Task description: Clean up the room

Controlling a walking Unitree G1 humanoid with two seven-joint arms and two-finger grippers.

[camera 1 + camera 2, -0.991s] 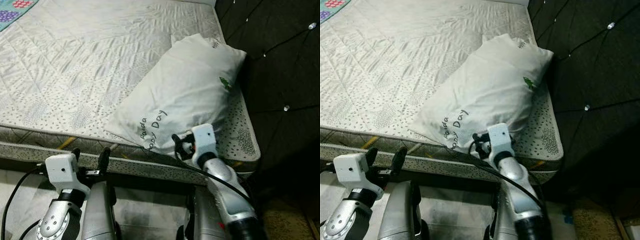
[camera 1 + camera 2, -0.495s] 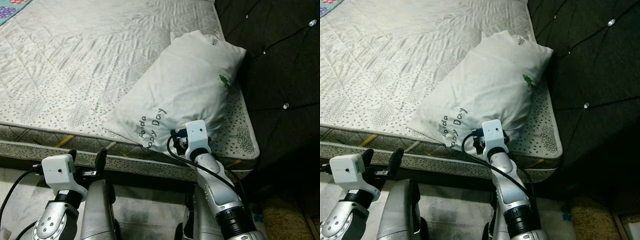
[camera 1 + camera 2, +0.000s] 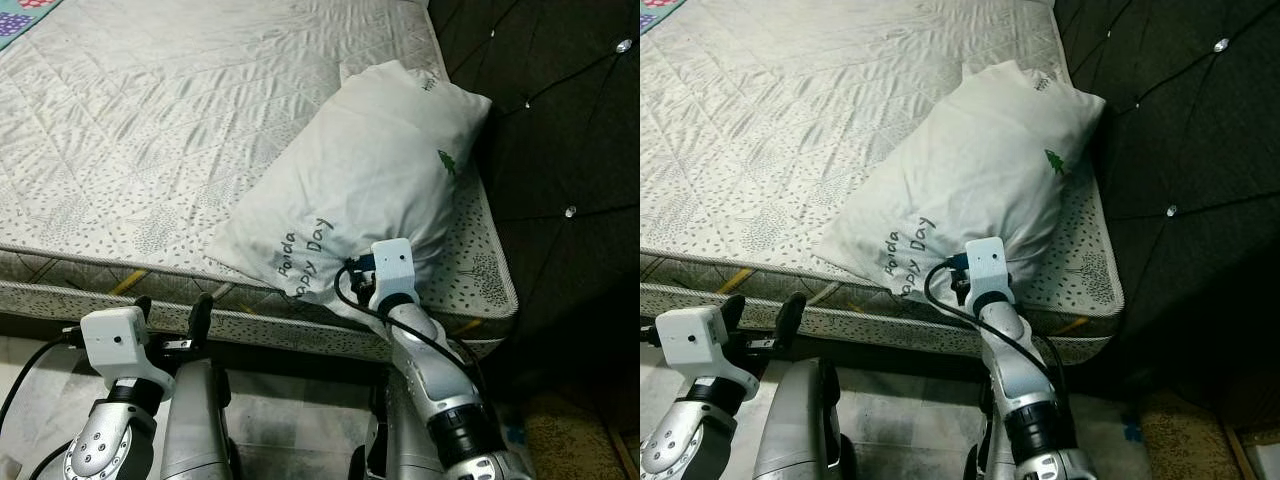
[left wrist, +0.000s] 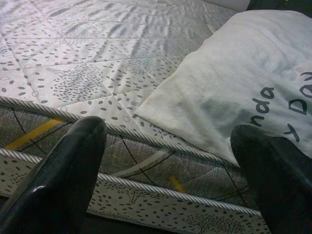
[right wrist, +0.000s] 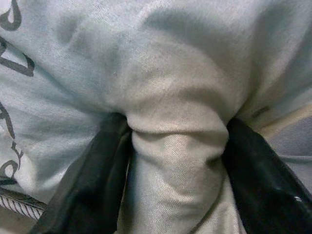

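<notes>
Mattress [image 3: 180, 130]: bare, quilted, beside dark headboard [image 3: 560, 120].
Pillow [image 3: 370, 180]: lay slantwise on mattress corner near headboard, lower edge at mattress rim.
Judged light, soft, bulky, prone to sag; best held by bunched corner fabric.
Right gripper [image 5: 175, 146]: clamped on fold of pillow corner; pinch visible in wrist view, hidden behind wrist in head views.
Left gripper [image 3: 172, 310]: spread apart, holding nothing, below mattress edge.

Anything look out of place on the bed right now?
The pillow lies askew on the bare mattress, its near corner past the edge, bunched in the right gripper. The left gripper is open, off the bed.
</notes>
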